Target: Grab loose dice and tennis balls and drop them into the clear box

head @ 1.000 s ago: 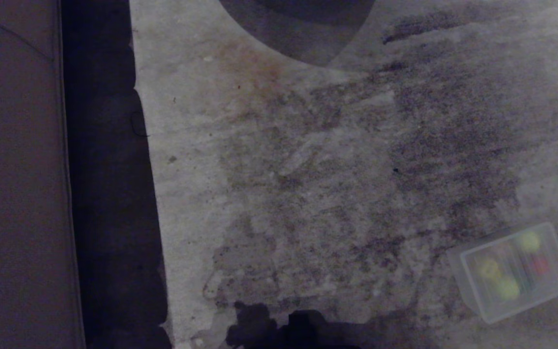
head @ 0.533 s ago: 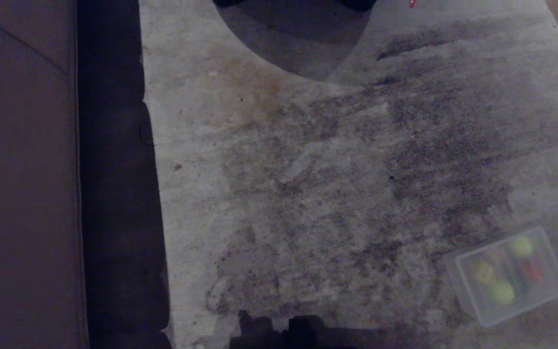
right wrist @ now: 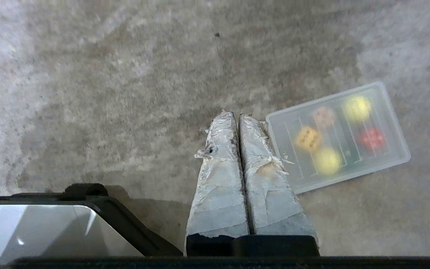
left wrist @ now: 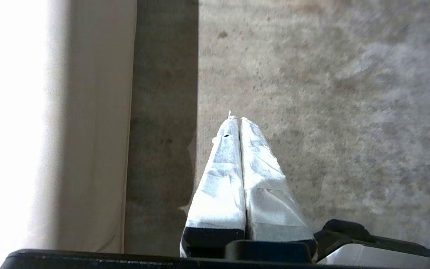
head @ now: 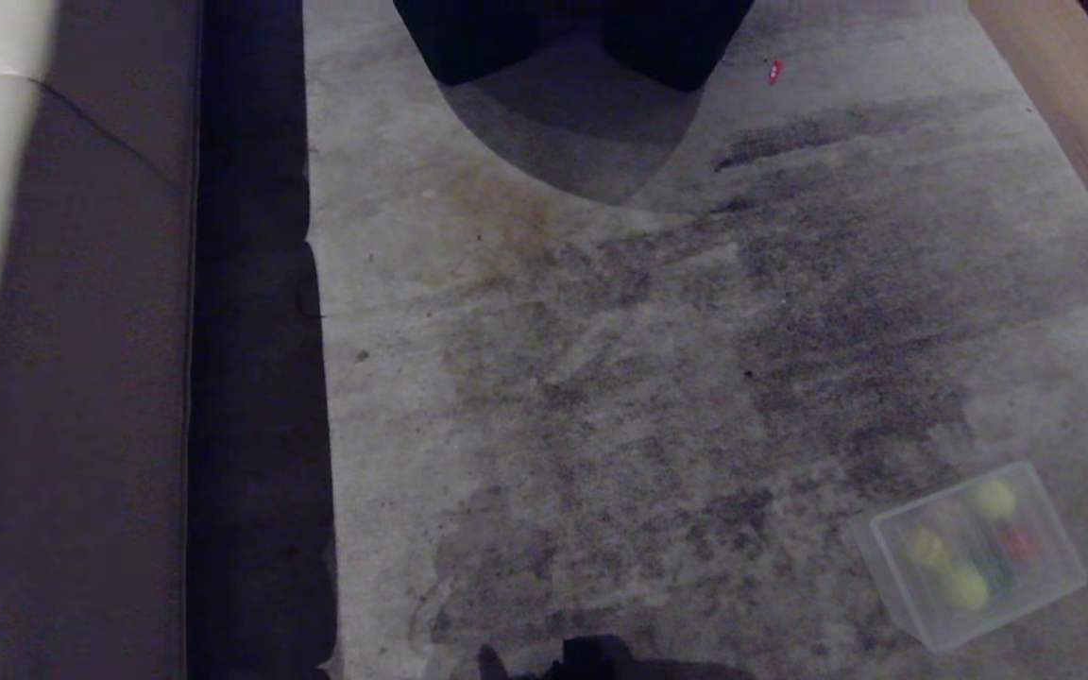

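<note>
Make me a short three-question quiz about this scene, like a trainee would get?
1. True or false: the clear box is empty.
2. How many yellow-green balls lie in it?
3. The right gripper is: A) open, B) shut and empty, C) shut on a die.

Key: 1. False; it holds balls and dice, including a red die. 2. Two, as far as the right wrist view shows. 3. B.

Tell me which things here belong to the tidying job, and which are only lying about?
Job:
clear box, on the floor
two tennis balls, inside it
three dice, inside it
left gripper, shut, empty
right gripper, shut, empty

Lying about:
small red scrap
</note>
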